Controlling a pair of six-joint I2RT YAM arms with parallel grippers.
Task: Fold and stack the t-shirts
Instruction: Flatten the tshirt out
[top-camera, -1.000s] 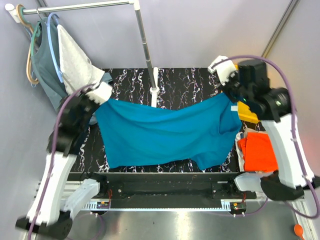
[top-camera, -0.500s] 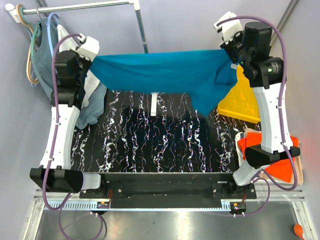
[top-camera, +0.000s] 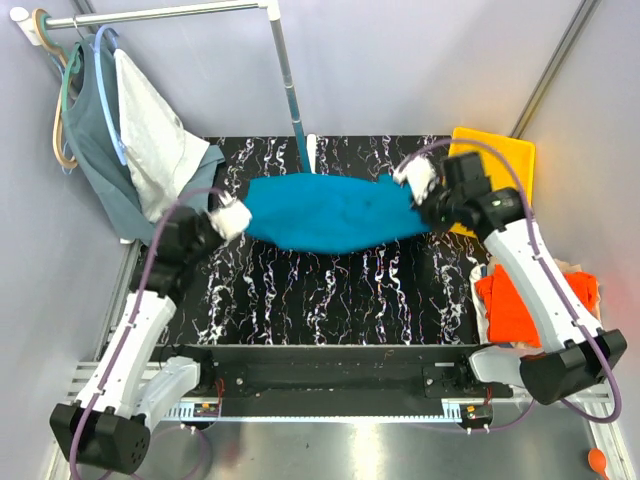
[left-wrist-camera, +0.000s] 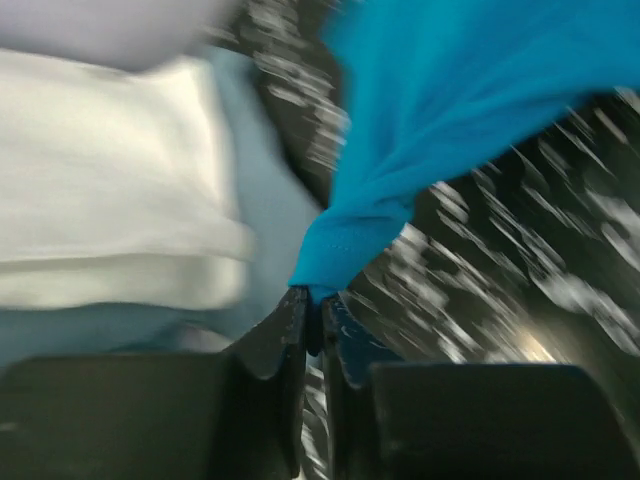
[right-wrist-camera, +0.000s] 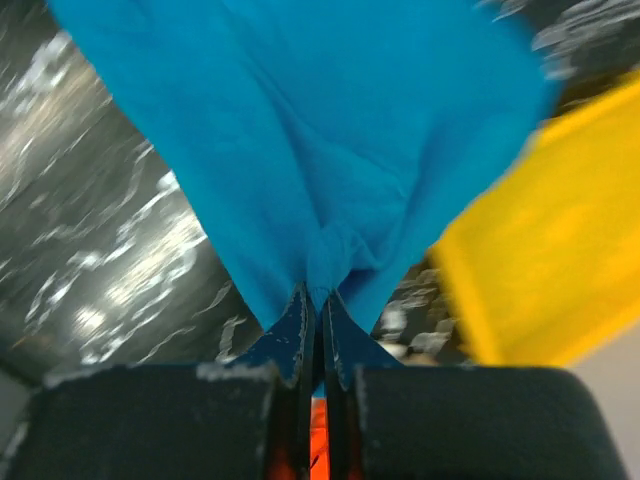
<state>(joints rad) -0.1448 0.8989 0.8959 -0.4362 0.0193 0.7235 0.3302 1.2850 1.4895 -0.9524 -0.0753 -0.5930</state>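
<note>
Matt cloth t-shirt, glossy tabletop

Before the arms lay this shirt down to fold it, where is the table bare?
The near half of the table is bare, between the teal t-shirt and the front rail. Crowded: the right edge, with the orange t-shirt and yellow item; the far-left corner, under the hanging clothes.

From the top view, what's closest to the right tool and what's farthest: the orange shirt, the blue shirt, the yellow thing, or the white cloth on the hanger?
1. The blue shirt: pinched in the right tool.
2. The yellow thing: just right, at the back.
3. The orange shirt: front right.
4. The white cloth: far left.
</note>
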